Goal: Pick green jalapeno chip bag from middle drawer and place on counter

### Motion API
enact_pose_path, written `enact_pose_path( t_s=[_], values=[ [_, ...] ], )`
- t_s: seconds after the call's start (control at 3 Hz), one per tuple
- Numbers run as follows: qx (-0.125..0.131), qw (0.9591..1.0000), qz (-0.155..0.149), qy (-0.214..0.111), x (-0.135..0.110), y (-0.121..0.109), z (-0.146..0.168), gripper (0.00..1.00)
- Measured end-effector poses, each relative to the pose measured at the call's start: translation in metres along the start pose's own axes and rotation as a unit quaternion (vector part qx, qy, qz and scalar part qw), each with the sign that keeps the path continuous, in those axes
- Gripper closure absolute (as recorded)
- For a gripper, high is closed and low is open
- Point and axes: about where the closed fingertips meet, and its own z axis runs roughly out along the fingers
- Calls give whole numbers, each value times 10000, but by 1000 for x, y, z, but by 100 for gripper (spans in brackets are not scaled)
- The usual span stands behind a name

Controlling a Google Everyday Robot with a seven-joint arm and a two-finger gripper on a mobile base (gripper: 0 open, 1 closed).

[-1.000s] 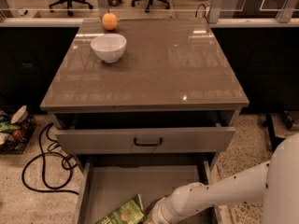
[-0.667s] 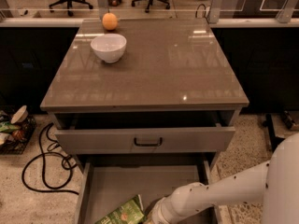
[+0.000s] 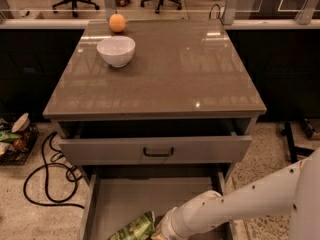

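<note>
The green jalapeno chip bag [image 3: 134, 228] lies at the front of the open middle drawer [image 3: 130, 199], cut off by the bottom edge of the camera view. My white arm reaches in from the lower right, and my gripper [image 3: 159, 233] is low in the drawer right beside the bag's right end, mostly out of view. The glossy grey-brown counter [image 3: 170, 69] is above.
The upper drawer [image 3: 158, 151] with a black loop handle is partly pulled out over the middle drawer. A white bowl [image 3: 116, 50] and an orange fruit [image 3: 117, 22] stand at the counter's far left. A black cable [image 3: 45, 176] and a basket of clutter [image 3: 12, 139] lie on the floor at left.
</note>
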Motion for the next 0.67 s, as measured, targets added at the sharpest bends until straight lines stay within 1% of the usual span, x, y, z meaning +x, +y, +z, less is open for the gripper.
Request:
enact_pose_path(
  t_s=[0.33, 0.67],
  values=[
    [457, 9987, -223, 81, -20, 3, -45, 100],
    [769, 9962, -333, 222, -31, 22, -84, 100]
  ],
)
